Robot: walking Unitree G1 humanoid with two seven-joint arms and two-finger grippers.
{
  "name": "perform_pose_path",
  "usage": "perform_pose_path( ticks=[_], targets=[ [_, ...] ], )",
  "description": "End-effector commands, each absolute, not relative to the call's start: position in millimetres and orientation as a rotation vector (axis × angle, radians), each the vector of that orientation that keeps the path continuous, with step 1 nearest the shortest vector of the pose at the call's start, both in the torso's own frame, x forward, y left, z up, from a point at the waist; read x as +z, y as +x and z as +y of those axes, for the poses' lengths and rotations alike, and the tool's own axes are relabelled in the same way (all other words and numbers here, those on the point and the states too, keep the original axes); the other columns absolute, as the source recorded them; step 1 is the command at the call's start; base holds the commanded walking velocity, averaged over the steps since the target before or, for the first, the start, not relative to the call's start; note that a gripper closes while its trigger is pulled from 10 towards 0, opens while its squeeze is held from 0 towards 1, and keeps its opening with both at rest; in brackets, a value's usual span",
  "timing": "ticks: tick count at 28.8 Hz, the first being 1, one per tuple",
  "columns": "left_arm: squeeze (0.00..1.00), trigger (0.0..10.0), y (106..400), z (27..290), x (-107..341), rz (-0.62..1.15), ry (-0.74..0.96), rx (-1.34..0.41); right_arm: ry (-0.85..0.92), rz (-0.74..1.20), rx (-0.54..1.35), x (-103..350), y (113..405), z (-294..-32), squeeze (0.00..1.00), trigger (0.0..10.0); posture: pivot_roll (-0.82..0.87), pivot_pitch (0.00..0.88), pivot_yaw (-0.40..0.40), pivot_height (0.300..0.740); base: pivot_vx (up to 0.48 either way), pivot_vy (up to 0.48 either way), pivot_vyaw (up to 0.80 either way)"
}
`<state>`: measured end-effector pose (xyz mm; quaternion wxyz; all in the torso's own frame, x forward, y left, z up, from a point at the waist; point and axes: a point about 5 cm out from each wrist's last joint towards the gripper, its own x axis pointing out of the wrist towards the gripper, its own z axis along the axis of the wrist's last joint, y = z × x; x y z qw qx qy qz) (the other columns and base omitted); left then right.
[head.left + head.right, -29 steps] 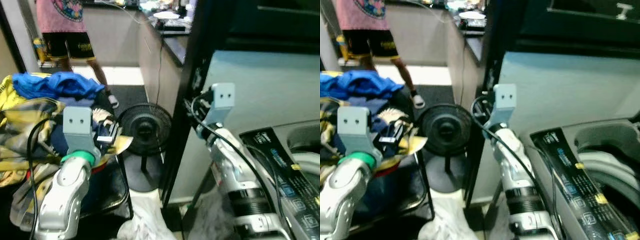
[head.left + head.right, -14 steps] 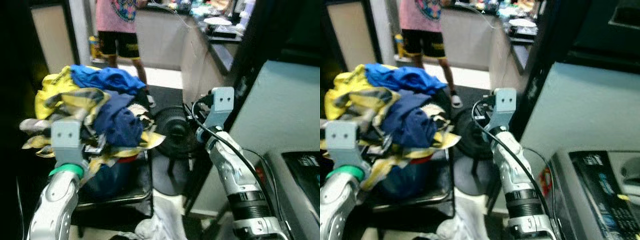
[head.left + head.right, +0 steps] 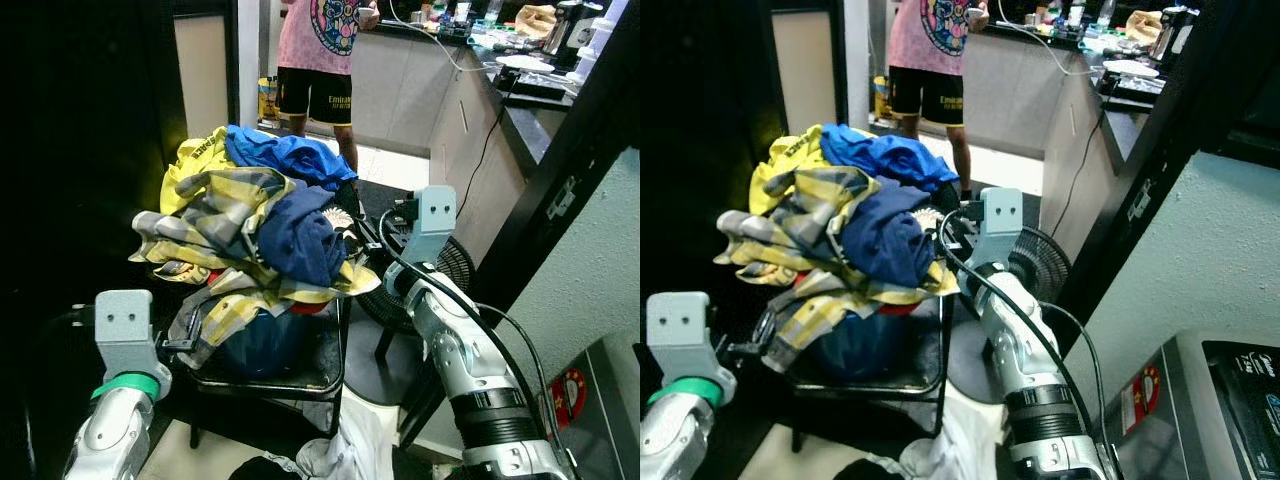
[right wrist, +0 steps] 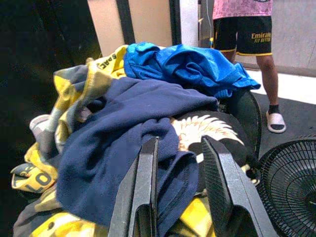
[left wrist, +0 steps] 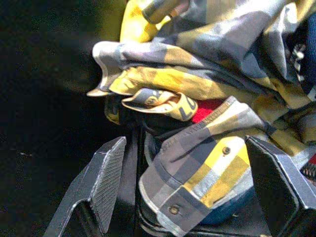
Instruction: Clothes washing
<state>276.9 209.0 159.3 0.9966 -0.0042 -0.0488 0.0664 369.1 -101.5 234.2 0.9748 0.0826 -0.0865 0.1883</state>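
Head views: one heap of clothes (image 3: 255, 225) on one black chair (image 3: 300, 375), one fan (image 3: 1038, 265) at its 3 o'clock, one person (image 3: 325, 60) at 12 o'clock.

Left wrist view: my left gripper (image 5: 190, 190), fingers spread wide, faces one plaid shirt cuff (image 5: 205, 175).

Right wrist view: my right gripper (image 4: 180, 177), fingers slightly parted, empty, over one navy garment (image 4: 123, 143); one blue garment (image 4: 185, 64) behind.

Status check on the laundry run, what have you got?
Left gripper open, facing plaid shirt cuff. Right gripper open at navy garment. Clothes pile heaped on chair. Person standing behind; fan beside chair.
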Motion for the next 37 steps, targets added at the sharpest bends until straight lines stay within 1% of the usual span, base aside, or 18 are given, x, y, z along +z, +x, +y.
perform_pose_path(
  ticks=[1, 7, 9, 15, 26, 35, 37],
  targets=[
    [0.0, 10.0, 277.3, 206.2, 158.6, -0.109, -0.028, 0.122, 0.151, -0.147, 0.374, 224.4, 368.6, -104.6, 0.0, 10.0, 0.1, 0.008, -0.06, 0.74, 0.0, 0.48, 0.0],
    [0.0, 10.0, 276.5, 205.3, 164.4, -0.149, -0.049, 0.114, 0.148, -0.138, 0.377, 222.1, 368.4, -103.7, 0.0, 10.0, 0.1, 0.015, -0.063, 0.74, 0.0, 0.48, 0.0],
    [0.0, 10.0, 277.3, 204.1, 167.5, -0.172, -0.052, 0.113, 0.146, -0.131, 0.379, 220.2, 368.0, -103.4, 0.0, 10.0, 0.1, 0.017, -0.064, 0.74, 0.0, 0.0, 0.0],
    [0.0, 10.0, 280.3, 193.6, 163.7, -0.146, -0.017, 0.075, 0.114, -0.135, 0.397, 220.0, 368.0, -100.0, 0.0, 10.0, 0.1, 0.021, -0.071, 0.74, 0.0, 0.0, 0.0],
    [0.0, 10.0, 284.8, 191.5, 157.8, -0.117, -0.013, 0.038, 0.079, -0.14, 0.406, 221.2, 366.8, -100.5, 0.0, 10.0, 0.09, 0.016, -0.078, 0.74, 0.0, 0.0, 0.0],
    [0.0, 10.0, 284.3, 193.1, 159.6, -0.137, -0.048, 0.053, 0.079, -0.144, 0.392, 221.0, 366.5, -102.6, 0.0, 10.0, 0.09, 0.016, -0.062, 0.74, 0.0, 0.0, 0.0],
    [0.0, 10.0, 284.2, 193.6, 159.4, -0.137, -0.054, 0.055, 0.08, -0.145, 0.392, 220.9, 366.4, -102.6, 0.0, 10.0, 0.09, 0.016, -0.062, 0.74, 0.0, 0.48, 0.0]
  ],
)
